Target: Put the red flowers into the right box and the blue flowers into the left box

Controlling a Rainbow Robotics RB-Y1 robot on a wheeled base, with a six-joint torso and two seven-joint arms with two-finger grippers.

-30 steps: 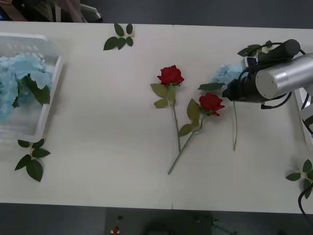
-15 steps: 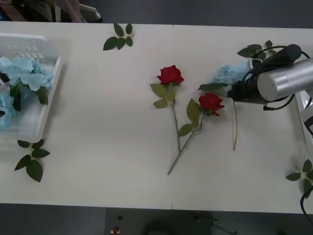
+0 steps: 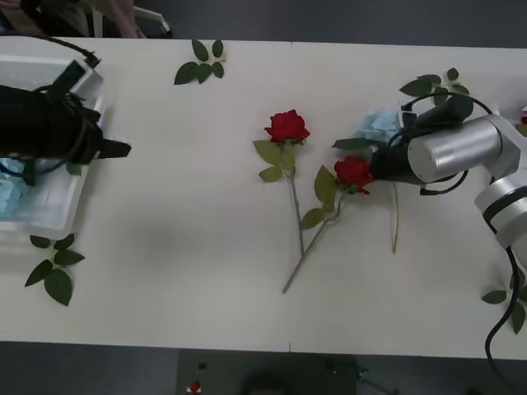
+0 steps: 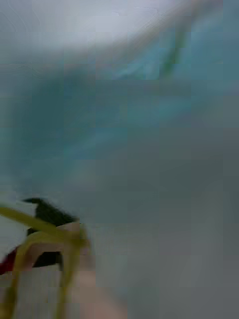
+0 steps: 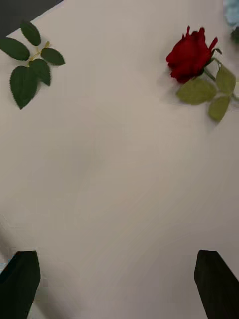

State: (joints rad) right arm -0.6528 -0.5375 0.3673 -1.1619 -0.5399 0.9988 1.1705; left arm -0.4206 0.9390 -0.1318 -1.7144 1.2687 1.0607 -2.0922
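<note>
near edge of bench (image 3: pixel 165 288): crossed stems of two red flowers (image 3: pixel 355 172), deep red blooms, thin green stems, pale leaves, both still loose. right pincer (image 3: pixel 380 161) has lowered a little since a second ago, still beside nearer bloom, over blue flower (image 3: pixel 377 125); cannot tell its fingers. likely next pick. far left: left pincer (image 5: pixel 119 279) spread, newly above left box (image 3: pixel 82 177); blue flowers inside.
</note>
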